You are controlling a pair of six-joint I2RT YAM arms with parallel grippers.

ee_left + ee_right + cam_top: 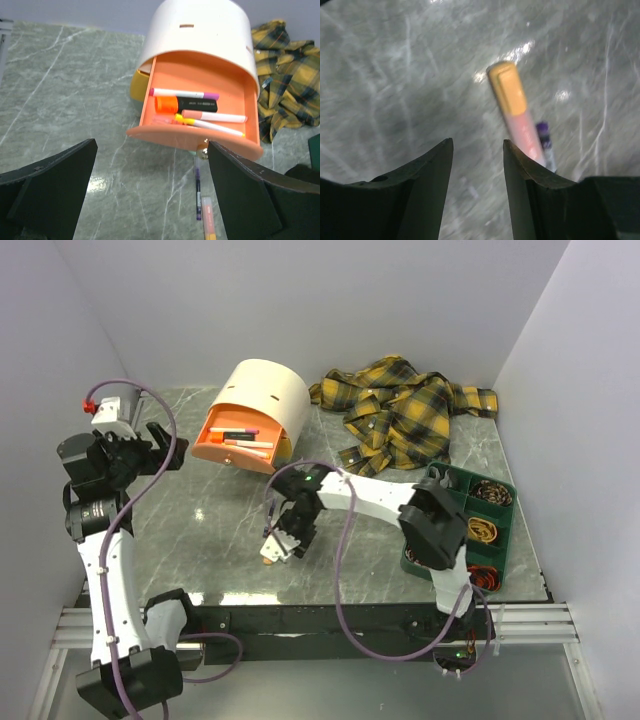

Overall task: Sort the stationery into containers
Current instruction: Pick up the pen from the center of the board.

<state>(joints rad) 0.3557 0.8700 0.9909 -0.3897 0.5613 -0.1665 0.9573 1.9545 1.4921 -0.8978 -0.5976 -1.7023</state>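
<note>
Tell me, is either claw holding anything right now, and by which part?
Nothing is held. The right gripper has only bare table between its fingers; the orange-capped pink marker lies beside them. The left gripper is wide open and empty.

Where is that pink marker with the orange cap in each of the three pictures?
Top view: pink marker low centre, at the right gripper tip.
Left wrist: bottom edge, right of centre.
Right wrist: centre, just beyond the gripper.
Landmark: thin purple pen beside it, both wrist views.

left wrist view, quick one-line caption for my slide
Open left gripper faces the cream drawer box, its orange drawer holding markers; two pens lie outside.
</note>
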